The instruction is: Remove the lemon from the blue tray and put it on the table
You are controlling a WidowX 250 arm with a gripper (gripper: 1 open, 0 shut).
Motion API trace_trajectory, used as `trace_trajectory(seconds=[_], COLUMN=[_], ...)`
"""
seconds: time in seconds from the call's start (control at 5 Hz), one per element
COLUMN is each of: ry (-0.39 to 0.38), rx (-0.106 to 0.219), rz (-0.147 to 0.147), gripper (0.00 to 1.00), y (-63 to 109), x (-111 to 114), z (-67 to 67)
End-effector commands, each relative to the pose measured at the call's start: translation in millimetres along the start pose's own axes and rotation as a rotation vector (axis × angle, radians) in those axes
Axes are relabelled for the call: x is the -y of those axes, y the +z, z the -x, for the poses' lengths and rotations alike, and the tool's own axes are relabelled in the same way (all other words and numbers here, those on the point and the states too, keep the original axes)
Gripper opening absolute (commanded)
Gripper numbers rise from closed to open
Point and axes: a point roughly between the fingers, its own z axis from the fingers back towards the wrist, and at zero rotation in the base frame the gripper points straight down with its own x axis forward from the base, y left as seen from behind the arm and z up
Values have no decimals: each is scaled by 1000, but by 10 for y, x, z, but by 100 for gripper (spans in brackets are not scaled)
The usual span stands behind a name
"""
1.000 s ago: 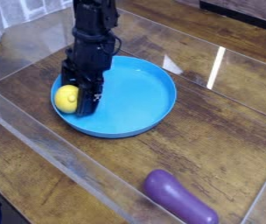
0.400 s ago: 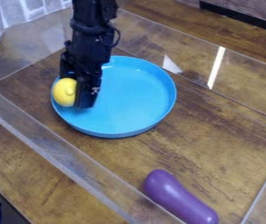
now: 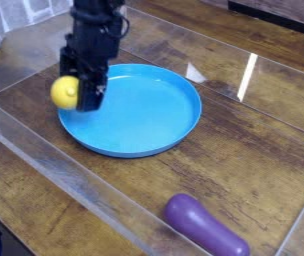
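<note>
The lemon [image 3: 65,92] is small, bright yellow and roundish. My black gripper [image 3: 77,91] is shut on it and holds it up above the left rim of the blue tray [image 3: 148,115]. The tray is a large round sky-blue dish lying on the dark brown wood-grain table [image 3: 248,140]. Nothing else shows inside the tray. The arm comes down from the top of the view and hides part of the tray's far left rim.
A purple eggplant-like object [image 3: 203,225] lies on the table at the front right. Clear acrylic walls [image 3: 61,175] edge the table along the front left and the back.
The gripper has risen and moved left with the lemon in it, from inside the tray's left part to above its left rim.
</note>
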Motion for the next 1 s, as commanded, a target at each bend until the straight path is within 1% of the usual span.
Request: trace_trajectory(seconds=[0.0, 0.2, 0.4, 0.6, 0.8], ry=[64, 87, 132, 152, 165], rx=[99, 99, 89, 65, 39], rz=[-78, -89, -96, -98, -98], gripper=[0, 0, 0, 0, 0], y=[515, 618, 640, 525, 425], x=[-233, -362, -491, -592, -681], z=[94, 158, 253, 299, 302])
